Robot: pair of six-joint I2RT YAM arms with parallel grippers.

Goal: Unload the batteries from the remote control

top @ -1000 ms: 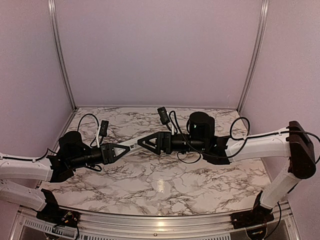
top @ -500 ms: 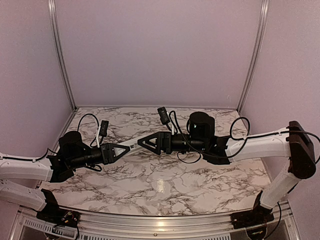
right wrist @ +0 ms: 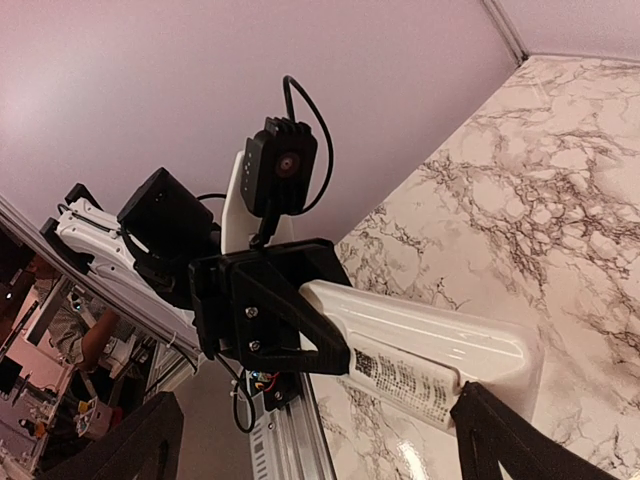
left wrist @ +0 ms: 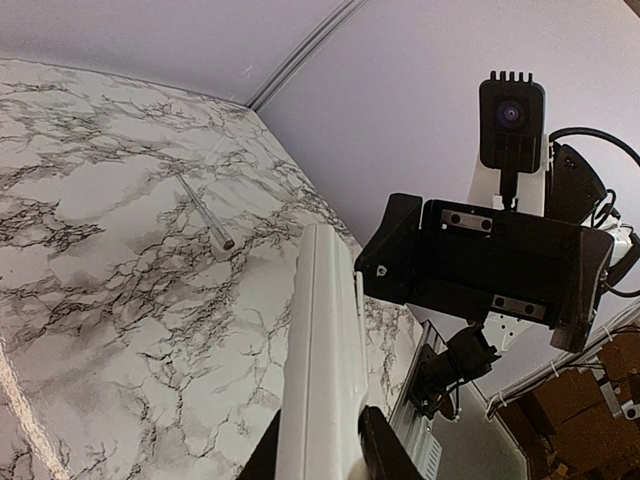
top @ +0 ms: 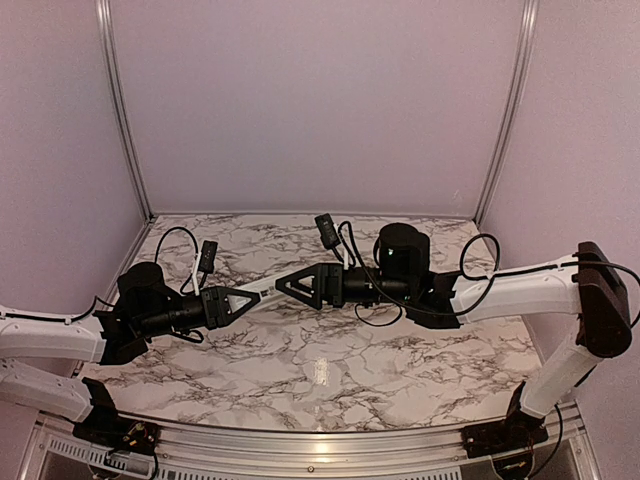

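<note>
Held aloft above the marble table point(top: 330, 372), the white remote control point(top: 266, 290) is pinched at one end by the left gripper point(top: 246, 299), while the right gripper point(top: 288, 285) is spread wide with only one fingertip beside the other. No batteries are visible. The unloading is judged barely begun, and a closing grasp is called for next.

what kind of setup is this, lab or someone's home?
Probably a lab test cell, not a home: marble-pattern tabletop boxed in by plain lilac panels on aluminium posts, left arm and right arm bolted at its near edge, what look like cardboard boxes outside.
</note>
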